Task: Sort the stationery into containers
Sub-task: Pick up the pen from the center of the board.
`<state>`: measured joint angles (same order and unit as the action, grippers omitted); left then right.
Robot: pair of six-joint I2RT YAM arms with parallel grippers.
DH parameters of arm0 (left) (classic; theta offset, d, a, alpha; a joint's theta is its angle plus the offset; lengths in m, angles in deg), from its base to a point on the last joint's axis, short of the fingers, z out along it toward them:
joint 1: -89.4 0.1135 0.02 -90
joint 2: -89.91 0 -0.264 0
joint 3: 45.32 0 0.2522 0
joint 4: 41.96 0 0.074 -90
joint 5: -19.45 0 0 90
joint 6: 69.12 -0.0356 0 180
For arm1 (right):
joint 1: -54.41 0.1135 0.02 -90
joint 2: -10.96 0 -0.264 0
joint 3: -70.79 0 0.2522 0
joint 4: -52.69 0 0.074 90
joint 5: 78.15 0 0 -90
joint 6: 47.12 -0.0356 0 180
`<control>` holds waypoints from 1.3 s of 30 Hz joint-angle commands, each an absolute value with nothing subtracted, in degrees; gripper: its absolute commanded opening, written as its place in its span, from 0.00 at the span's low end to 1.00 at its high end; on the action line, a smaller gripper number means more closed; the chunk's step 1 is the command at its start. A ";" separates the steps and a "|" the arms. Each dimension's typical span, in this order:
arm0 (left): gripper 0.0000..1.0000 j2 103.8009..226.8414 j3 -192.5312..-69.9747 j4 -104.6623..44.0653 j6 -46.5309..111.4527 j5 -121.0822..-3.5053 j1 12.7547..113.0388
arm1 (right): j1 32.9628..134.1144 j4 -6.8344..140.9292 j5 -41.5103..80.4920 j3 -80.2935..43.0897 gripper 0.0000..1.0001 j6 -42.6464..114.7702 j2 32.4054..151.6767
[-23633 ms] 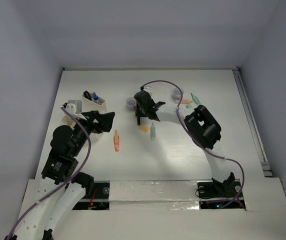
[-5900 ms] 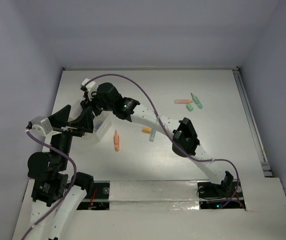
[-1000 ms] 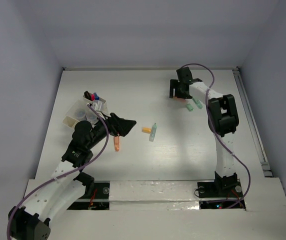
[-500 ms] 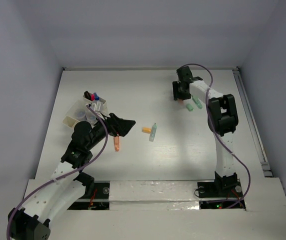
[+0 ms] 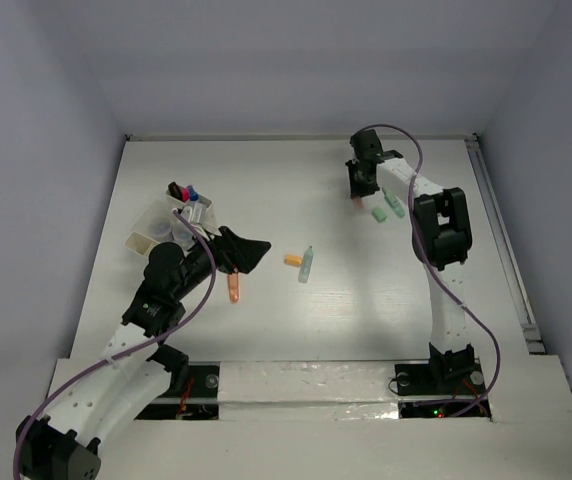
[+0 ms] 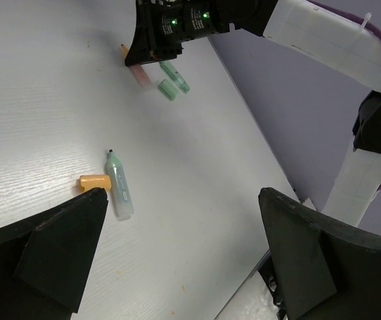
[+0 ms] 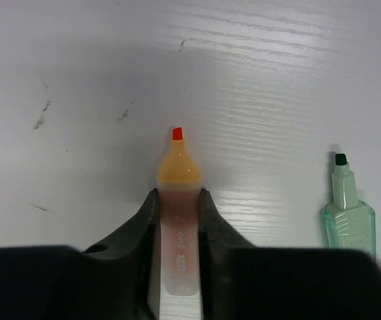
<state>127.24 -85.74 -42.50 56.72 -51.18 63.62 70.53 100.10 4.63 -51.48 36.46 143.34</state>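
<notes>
My right gripper is at the back right of the table, shut on an uncapped orange-tipped highlighter that lies at table level. A green highlighter lies just to its right, and a stubby green piece lies beside that. My left gripper is open and empty, hovering above the table's middle. Ahead of it lie a pale green highlighter and an orange stub. An orange marker lies below the left gripper. The translucent bins at the left hold markers.
The left wrist view shows the right gripper far ahead, over the highlighter and the green pieces. A rail runs along the table's right edge. Grey walls enclose the table on three sides.
My right gripper has moved across the table and settled over the orange highlighter at the back right, with its fingers now against its sides. The left arm has moved a little and come lower.
</notes>
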 commanded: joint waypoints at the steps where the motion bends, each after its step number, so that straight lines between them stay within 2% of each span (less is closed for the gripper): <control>1: 0.95 127.26 -86.86 -44.80 56.21 -49.99 63.38 | 70.58 98.72 3.15 -51.43 0.06 36.02 144.21; 3: 0.95 128.06 -86.25 -46.38 56.91 -48.94 63.38 | 70.58 93.91 4.46 -47.50 0.04 34.97 141.58; 8: 0.93 132.62 -85.10 -52.01 58.76 -47.53 61.80 | 74.18 82.11 8.59 -36.32 0.04 30.68 124.63; 11: 0.90 136.49 -85.71 -55.17 59.29 -49.19 58.65 | 80.06 75.70 9.56 -29.56 0.04 27.42 115.94; 18: 0.80 145.54 -91.07 -55.79 55.34 -56.57 54.25 | 91.58 67.08 9.47 -19.97 0.06 20.22 105.37; 25: 0.71 147.93 -92.22 -57.29 54.37 -62.54 53.19 | 97.82 63.11 8.87 -16.80 0.07 18.44 101.23; 33: 0.65 148.36 -91.69 -59.13 52.17 -67.83 52.66 | 98.88 61.53 11.06 -14.78 0.07 16.34 99.47; 39: 0.54 149.50 -92.39 -60.80 51.29 -68.88 52.66 | 98.88 58.90 15.01 -11.79 0.07 13.61 97.19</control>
<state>149.53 -89.74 -56.36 52.83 -67.13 52.97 98.40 64.26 12.80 -12.66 15.76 100.78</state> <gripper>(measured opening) 0.548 0.309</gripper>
